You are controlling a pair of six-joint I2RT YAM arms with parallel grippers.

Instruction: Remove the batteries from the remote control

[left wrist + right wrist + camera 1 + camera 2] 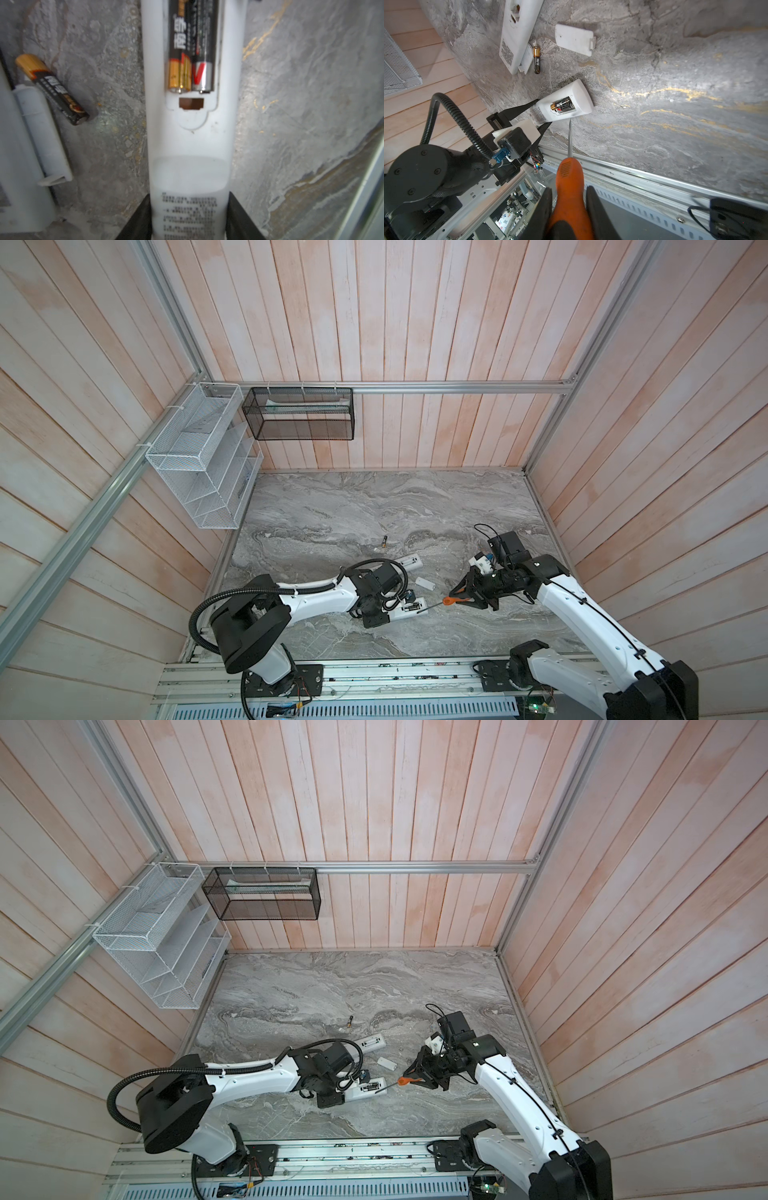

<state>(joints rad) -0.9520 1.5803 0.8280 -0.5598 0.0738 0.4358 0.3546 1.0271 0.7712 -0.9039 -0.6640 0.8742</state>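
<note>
Left side: I am pinching the white remote (pixel 190 145) with the left end effector (pixel 189 207); it is lying on the bench (pixel 675 135).
Right side: the right end effector (pixel 569 190) is clamping the orange screwdriver (pixel 569 172), its tip hovering just beside the remote.
Task items: two batteries (pixel 179 72) are sitting side by side in the open bay.
Handling: I am judging them light, rigid and slick; levering under an exposed end looks best.
Surroundings: a loose battery (pixel 536 60), second remote (pixel 517 35) and cover (pixel 574 39) are lying near; nothing is blocking the bay.
</note>
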